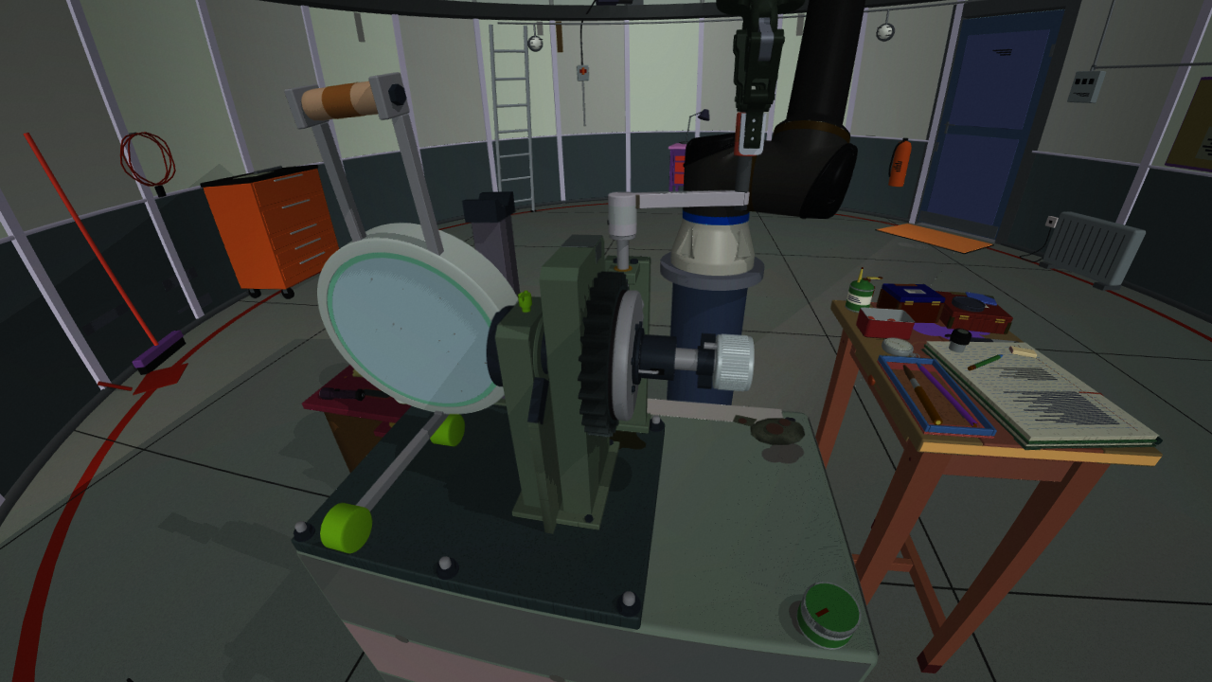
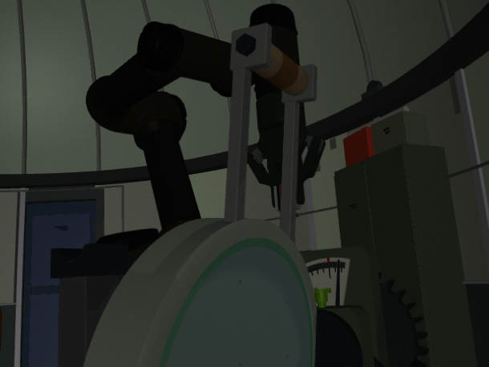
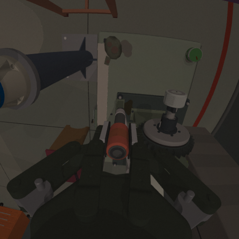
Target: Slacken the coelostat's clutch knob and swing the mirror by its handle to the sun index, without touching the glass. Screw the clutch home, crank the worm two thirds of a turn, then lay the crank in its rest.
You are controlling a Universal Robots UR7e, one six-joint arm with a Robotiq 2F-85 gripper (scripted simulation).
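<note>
My gripper (image 1: 744,142) points straight down above the coelostat, at the outer end of the grey crank (image 1: 678,201). The crank's arm lies level and its hub sits over the worm shaft on top of the green housing (image 1: 576,373). The wrist camera shows the crank's orange-red grip (image 3: 117,141) between my fingers. The white knurled clutch knob (image 1: 733,362) sticks out from the toothed wheel (image 1: 600,356). The round mirror (image 1: 407,327) faces left, with its tan handle (image 1: 343,100) high on two bars. My gripper is closed on the crank's grip.
Behind the work stands the arm's dark blue pedestal (image 1: 708,314). A wooden table (image 1: 975,382) with boxes, pencils and an open logbook stands to the right. A green tin (image 1: 826,615) sits at the plinth's near corner. A dark dish (image 1: 778,430) lies on the plinth.
</note>
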